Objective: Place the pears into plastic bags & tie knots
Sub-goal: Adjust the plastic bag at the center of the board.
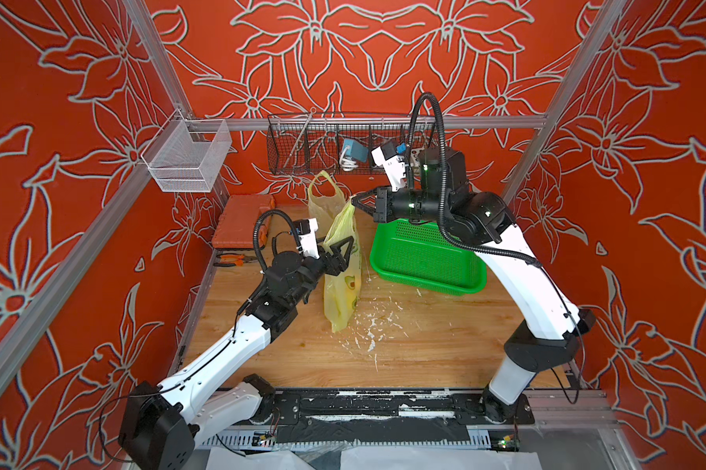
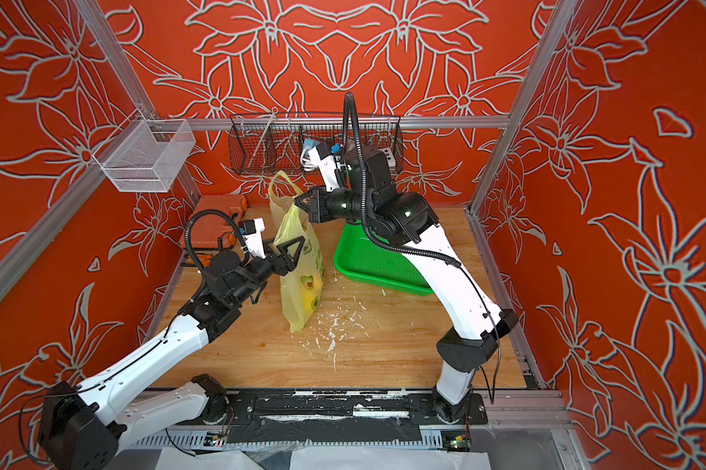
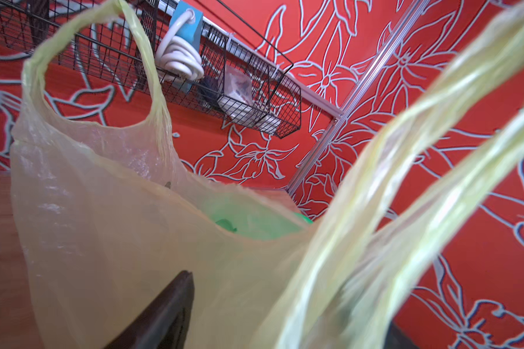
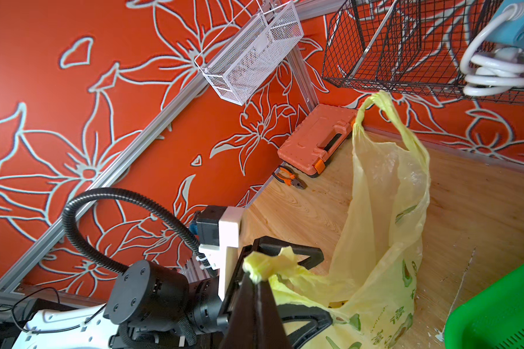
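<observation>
Top views both show white scraps [image 1: 367,325] littering the wooden table [image 1: 404,366] at the near foot of the plastic bag [image 1: 341,297], which stands at mid-table. A yellow mass [image 2: 304,299] shows through the film low in the bag and is taken to be the pears. Whether it is 1 fruit or 2 cannot be told.

Just beyond, the left gripper [image 1: 346,254] reaches in from the left against the bag's upper part. Its jaws are spread wide and grasp nothing. The right wrist view shows its 2 black fingers [image 4: 297,252] well apart beside the bag's film.

Farther and higher, the right gripper [image 1: 355,199] is clenched on the bunched end of the near handle [image 4: 266,266] and holds it up. Behind it the far handle [image 1: 322,185] stands free, an upright loop touched by neither arm. To the right, the green basket [image 1: 420,256] shows no fruit in the part the right arm does not hide.

On this evidence the bagging looks done, though the count of pears is unconfirmed. The knot is not yet begun, since the 2 handles are apart and uncrossed. The far loop has yet to be taken up. After that the 2 handles have to be crossed, 1 tucked through, and both pulled tight.
</observation>
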